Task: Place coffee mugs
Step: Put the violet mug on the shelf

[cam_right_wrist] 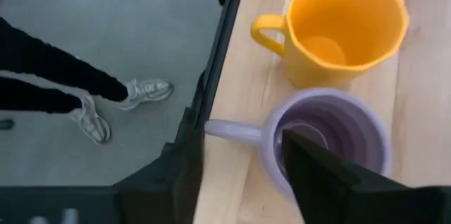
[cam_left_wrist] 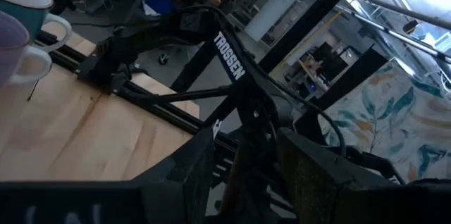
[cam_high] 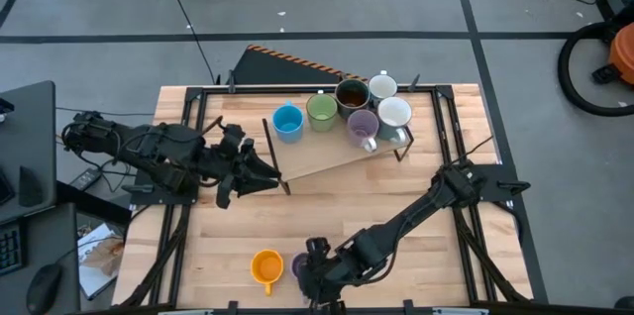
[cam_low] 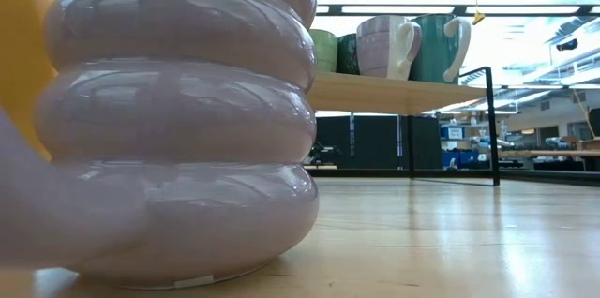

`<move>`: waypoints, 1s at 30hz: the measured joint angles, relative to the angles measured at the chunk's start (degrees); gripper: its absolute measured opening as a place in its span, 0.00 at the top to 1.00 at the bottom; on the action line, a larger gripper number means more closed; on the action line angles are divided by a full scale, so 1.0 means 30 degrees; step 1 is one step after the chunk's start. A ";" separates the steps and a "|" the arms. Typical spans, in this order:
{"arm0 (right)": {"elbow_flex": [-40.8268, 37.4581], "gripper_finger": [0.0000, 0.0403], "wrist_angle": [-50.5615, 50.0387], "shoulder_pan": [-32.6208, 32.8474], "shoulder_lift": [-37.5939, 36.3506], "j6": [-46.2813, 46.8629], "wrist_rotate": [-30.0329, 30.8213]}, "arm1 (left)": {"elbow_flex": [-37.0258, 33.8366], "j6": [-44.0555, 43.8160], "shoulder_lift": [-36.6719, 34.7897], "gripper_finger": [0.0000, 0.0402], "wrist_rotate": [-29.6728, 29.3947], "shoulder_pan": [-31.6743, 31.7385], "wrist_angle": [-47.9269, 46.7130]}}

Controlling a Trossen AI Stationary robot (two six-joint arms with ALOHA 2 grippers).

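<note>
R gripper (cam_right_wrist: pixel 239 175) is low at the near edge of the table (cam_high: pixel 396 196), right over the ribbed purple mug (cam_right_wrist: pixel 325 143). Fingers spread fairly wide: one finger (cam_right_wrist: pixel 331 175) is above the mug's mouth, the other is outside, over the handle side by the table's black edge rail. The pads don't press the wall; the mug stands upright on the wood, so not lifted. In the low view that same mug fills most of the frame, base flat on the table.

Orange mug (cam_right_wrist: pixel 338 23) stands just beside the purple one, upright, handle toward the table edge, apart from the fingers.

L gripper (cam_high: pixel 260 178) hangs over the table's left-middle, near the left end of the wooden shelf (cam_high: pixel 327 161), holding nothing. Fingers parted, w/ a gap showing in its wrist view.

On the shelf, a cluster of upright mugs: blue mug (cam_high: pixel 287 122), green mug (cam_high: pixel 321 111), dark brown mug (cam_high: pixel 352 96), second purple mug (cam_high: pixel 363 127), white mug (cam_high: pixel 394 114) and another pale mug (cam_high: pixel 382 86) behind it.

A person's legs and sneakers (cam_right_wrist: pixel 130 97) show on the floor beyond the table edge.
</note>
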 joint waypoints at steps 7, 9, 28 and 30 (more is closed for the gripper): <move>0.0000 0.35 -0.0038 0.0063 0.0977 -0.1346 0.0423 | -0.0007 0.0038 0.0015 0.59 0.0000 -0.0015 -0.0547; 0.0000 0.35 -0.0168 0.0078 0.1383 -0.1856 0.0473 | -0.0007 0.0053 0.0015 0.59 0.0000 -0.0015 -0.0642; -0.0364 0.69 -0.0170 -0.0082 0.2755 -0.3670 0.2384 | -0.0007 0.0375 0.0003 0.59 0.0006 -0.0015 -0.2177; -0.0372 0.74 -0.0693 -0.0075 0.2755 -0.3668 0.2317 | -0.0007 0.0396 -0.0078 0.59 0.0000 -0.0015 -0.2176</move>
